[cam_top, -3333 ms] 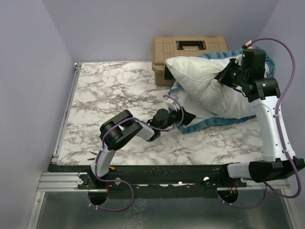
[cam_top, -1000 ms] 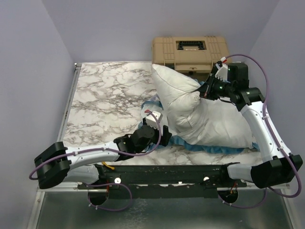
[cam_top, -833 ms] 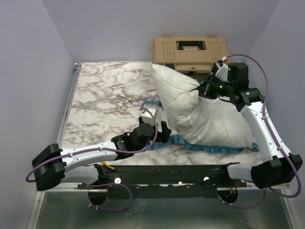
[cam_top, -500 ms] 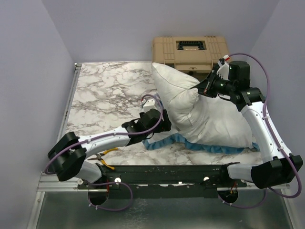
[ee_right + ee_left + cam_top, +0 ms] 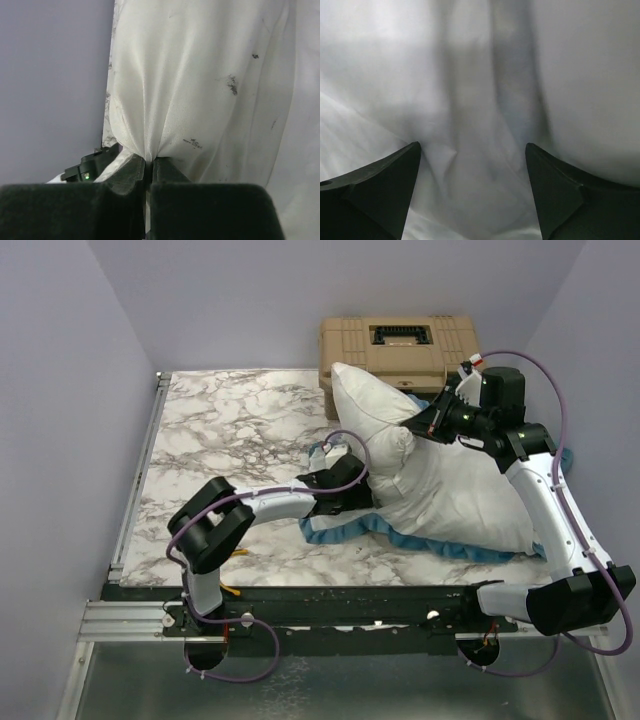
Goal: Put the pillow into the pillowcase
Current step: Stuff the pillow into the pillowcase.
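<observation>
Right gripper (image 5: pixel 148 162) pinched tight on a gathered fold of the pillow (image 5: pixel 455 490), jaws closed with only the bunched white cloth between them. Held up off the table (image 5: pixel 220 430), the pillow's bulk sloping down below and to the near side of it, one plump corner sticking up just to its left. Dark specks on the cloth above the grip in the right wrist view.

Left gripper (image 5: pixel 358 487) spread wide, holding nothing, low down and nosed against the pillow's left flank. Between and beyond its two fingers (image 5: pixel 375 195), only creased white fabric, too close to tell whether pillow or case lining.

Pillowcase (image 5: pixel 345 530) lying on the table beneath the left gripper and beneath the pillow, blue frilled edge showing just on the near side of the left gripper and running on under the pillow toward the right arm. More blue edging just beside the right gripper. Pillow resting on top of the pillowcase; how far inside, if at all, not clear.

Beyond both grippers, tan case (image 5: pixel 400 345) at the table's far edge, the pillow's raised corner in front of it.
</observation>
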`<act>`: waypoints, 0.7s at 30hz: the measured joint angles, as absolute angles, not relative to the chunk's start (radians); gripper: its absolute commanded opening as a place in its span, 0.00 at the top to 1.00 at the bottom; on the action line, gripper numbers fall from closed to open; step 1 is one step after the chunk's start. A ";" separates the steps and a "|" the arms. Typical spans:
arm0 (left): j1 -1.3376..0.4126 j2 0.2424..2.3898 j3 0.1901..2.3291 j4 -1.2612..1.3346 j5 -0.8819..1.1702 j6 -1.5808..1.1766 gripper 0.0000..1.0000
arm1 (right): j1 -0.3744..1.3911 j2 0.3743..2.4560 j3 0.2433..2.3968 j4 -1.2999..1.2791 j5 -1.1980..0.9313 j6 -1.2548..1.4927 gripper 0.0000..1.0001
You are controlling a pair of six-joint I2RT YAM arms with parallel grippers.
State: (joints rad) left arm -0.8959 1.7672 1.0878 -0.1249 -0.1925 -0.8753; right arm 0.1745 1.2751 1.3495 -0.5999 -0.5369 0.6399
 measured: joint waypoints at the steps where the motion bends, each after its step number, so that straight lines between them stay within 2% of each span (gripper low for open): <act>1: -0.894 1.804 1.100 -0.128 -0.184 -0.876 0.26 | 0.175 1.275 1.349 -0.599 -0.537 0.640 1.00; 2: -0.894 1.828 1.107 -0.135 -0.177 -0.877 0.34 | 0.175 1.275 1.349 -0.599 -0.536 0.640 1.00; 4: -0.892 1.854 1.134 -0.138 -0.170 -0.880 0.59 | 0.175 1.275 1.351 -0.599 -0.535 0.640 1.00; 6: -0.882 1.876 1.139 -0.143 -0.157 -0.883 0.94 | 0.173 1.275 1.357 -0.600 -0.529 0.639 1.00; 7: -0.880 1.881 1.138 -0.142 -0.155 -0.882 1.00 | 0.173 1.275 1.361 -0.602 -0.527 0.636 1.00; 14: -0.842 1.814 1.071 -0.165 -0.142 -0.890 1.00 | 0.173 1.309 1.441 -0.681 -0.503 0.559 1.00; 21: -0.783 1.556 0.988 -0.191 -0.145 -0.890 1.00 | 0.231 1.359 1.443 -0.731 -0.428 0.452 1.00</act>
State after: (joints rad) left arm -0.7834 1.5558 0.9882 -0.1913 -0.1452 -0.8898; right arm 0.2306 1.3594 1.4425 -0.7315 -0.4278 0.4519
